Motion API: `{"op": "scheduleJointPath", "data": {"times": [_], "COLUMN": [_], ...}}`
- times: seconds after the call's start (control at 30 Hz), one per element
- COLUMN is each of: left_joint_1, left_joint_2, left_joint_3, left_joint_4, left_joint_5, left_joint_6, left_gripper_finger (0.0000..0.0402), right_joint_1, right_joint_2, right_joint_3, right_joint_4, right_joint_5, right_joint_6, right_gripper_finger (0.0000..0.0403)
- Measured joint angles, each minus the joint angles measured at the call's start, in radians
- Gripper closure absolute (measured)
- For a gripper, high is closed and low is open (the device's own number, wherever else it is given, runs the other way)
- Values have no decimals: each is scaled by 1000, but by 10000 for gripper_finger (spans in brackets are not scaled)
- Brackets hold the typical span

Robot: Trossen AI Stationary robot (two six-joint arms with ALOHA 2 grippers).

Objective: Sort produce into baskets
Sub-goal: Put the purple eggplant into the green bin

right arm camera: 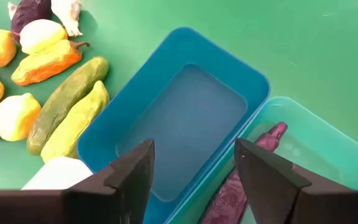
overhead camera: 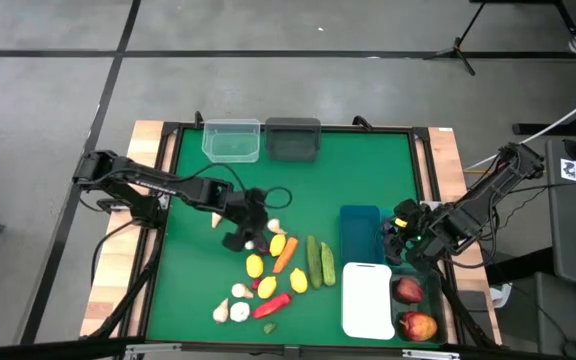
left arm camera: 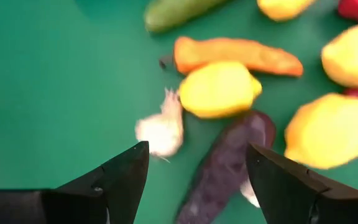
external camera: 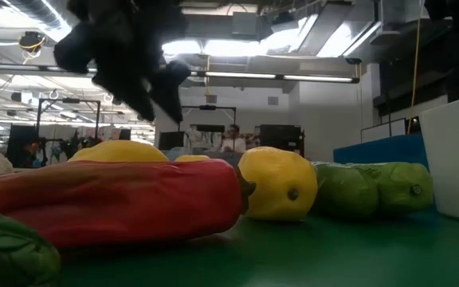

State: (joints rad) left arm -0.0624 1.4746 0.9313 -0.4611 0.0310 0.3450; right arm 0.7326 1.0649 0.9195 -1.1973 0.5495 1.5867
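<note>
Above the pile of produce, the left gripper (left arm camera: 194, 168) hangs open over a purple eggplant (left arm camera: 225, 165) beside a garlic bulb (left arm camera: 161, 127). It should drop straight and pinch only the eggplant. Right gripper (right arm camera: 191, 165) waits open over the blue basket (right arm camera: 185, 118).

You have a green mat (overhead camera: 208, 200) covering the table, framed by a dark border, with pale wooden edges (overhead camera: 138, 150) showing on both sides. Around it you see grey floor (overhead camera: 298, 80) crossed by dark lines, and a tripod foot (overhead camera: 458, 50) beyond the far edge. In the low view, a person (external camera: 231, 140) sits far back in the room under long ceiling lights (external camera: 277, 77).
</note>
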Motion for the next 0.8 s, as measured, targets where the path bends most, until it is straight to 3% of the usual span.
{"op": "scheduleJointPath", "data": {"times": [0.5, 0.8], "left_joint_1": [79, 79], "left_joint_2": [7, 7], "left_joint_3": [-160, -254], "left_joint_4": [77, 226], "left_joint_5": [71, 74], "left_joint_6": [81, 133], "left_gripper_finger": [139, 139], "right_joint_1": [0, 0], "right_joint_2": [0, 0], "right_joint_3": [0, 0], "right_joint_4": [-1, 0], "right_joint_5": [0, 8], "right_joint_6": [-22, -22], "right_gripper_finger": [180, 180]}}
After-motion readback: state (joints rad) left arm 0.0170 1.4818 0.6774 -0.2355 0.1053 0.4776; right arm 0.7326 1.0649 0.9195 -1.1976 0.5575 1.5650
